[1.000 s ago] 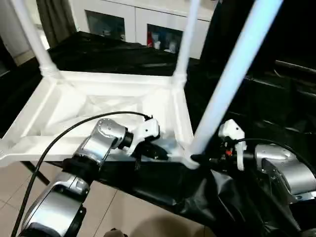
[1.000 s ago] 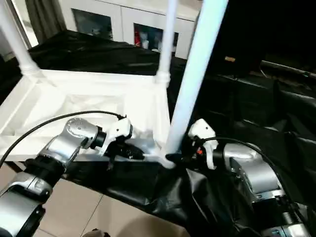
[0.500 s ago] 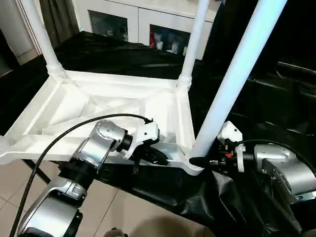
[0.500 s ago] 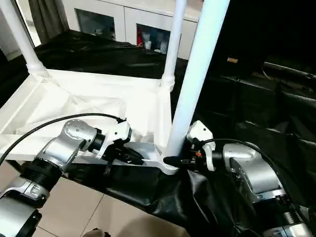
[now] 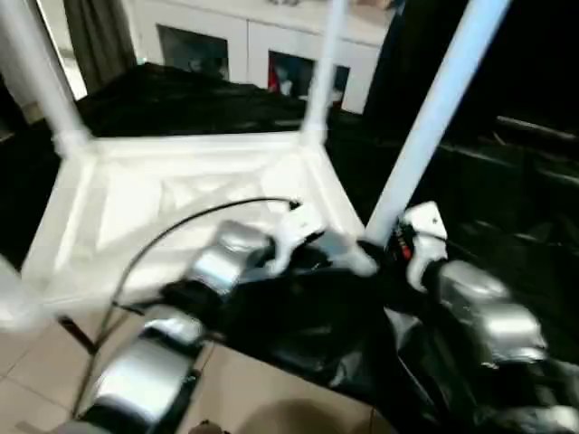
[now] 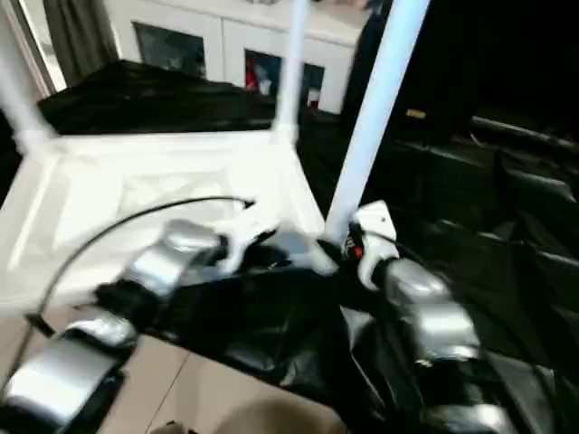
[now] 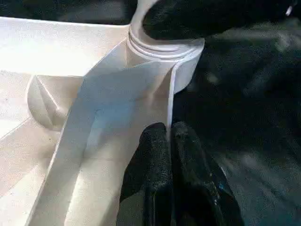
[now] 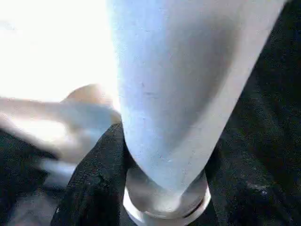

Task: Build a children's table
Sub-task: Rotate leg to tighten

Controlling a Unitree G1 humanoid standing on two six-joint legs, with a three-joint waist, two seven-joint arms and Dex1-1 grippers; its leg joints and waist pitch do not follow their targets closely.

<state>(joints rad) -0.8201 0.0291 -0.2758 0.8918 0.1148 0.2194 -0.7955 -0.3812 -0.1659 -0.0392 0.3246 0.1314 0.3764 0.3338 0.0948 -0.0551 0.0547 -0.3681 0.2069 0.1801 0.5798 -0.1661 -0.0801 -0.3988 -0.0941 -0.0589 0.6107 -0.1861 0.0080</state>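
Both arms have swung inward since a second ago, and the tabletop's near corner now sits further from the camera, though the head view itself has also shifted.

The left hand (image 7: 168,141) has its two black fingers pressed together on the thin rim of the tabletop (image 5: 181,194), pinching that white edge just beside the near corner socket (image 7: 164,52). The right hand (image 8: 164,155) has its fingers spread to either side of the near leg (image 5: 434,108); one dark finger (image 8: 94,183) lies against the leg's base, right above the socket collar, gripping it.

From the head views, the children's table lies upside down, its ribbed, recessed underside facing up, resting on a surface draped in black cloth (image 5: 507,208). The gripped leg rises tilted from the near right corner. A second leg (image 5: 321,72) stands in the far right socket and a third leg (image 5: 41,81) in the far left one. A black cable (image 5: 181,231) arcs over the left forearm. Behind the surface stands a white glass-door cabinet (image 5: 235,45).
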